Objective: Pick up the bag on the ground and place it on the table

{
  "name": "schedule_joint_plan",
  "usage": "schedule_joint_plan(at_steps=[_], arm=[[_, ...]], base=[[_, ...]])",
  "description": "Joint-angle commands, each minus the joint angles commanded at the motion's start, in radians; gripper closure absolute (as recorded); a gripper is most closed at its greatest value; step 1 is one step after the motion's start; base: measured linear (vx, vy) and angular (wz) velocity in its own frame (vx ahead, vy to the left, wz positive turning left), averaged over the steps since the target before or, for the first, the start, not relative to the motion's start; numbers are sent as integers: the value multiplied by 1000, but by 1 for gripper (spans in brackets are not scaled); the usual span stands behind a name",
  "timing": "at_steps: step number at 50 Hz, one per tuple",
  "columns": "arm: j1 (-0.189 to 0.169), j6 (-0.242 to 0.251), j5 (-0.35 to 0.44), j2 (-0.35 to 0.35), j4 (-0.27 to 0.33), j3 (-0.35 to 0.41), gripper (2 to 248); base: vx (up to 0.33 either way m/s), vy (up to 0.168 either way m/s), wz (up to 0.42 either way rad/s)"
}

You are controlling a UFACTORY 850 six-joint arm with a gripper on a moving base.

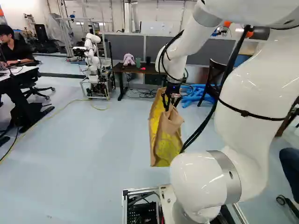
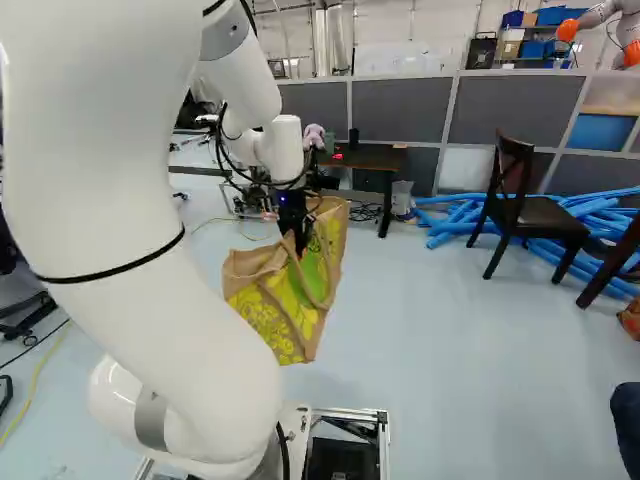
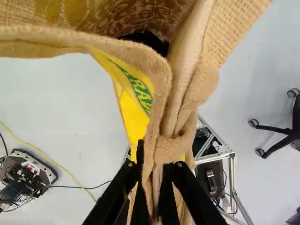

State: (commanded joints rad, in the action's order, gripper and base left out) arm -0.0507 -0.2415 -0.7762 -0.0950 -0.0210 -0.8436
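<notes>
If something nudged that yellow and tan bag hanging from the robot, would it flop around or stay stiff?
The bag would probably swing, since it hangs by its upper part from the jaws. Its coarse cloth looks pliable, folding and bunching where it is pinched. The broad sides hang fairly flat, though, so they may be stiffer.

A dark chair (image 2: 545, 213) stands by blue tubes (image 2: 455, 215).
</notes>
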Motion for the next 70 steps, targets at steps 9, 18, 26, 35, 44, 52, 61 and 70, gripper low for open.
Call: schedule_joint_plan(at_steps=[9, 18, 26, 35, 44, 52, 61, 70], arm=[[1, 0, -34, 28, 0, -6, 229], [2, 0, -45, 51, 0, -17, 229], [3, 0, -46, 67, 0, -31, 229], [4, 0, -47, 82, 0, -49, 229], [5, 0, -59, 95, 0, -68, 229], [6, 0, -79, 105, 0, -86, 229], [7, 0, -106, 115, 0, -108, 229], [8, 0, -134, 123, 0, -130, 229]], base=[[0, 0, 0], [0, 0, 0], [0, 0, 0], [0, 0, 0], [0, 0, 0], [0, 0, 0], [0, 0, 0], [0, 0, 0]])
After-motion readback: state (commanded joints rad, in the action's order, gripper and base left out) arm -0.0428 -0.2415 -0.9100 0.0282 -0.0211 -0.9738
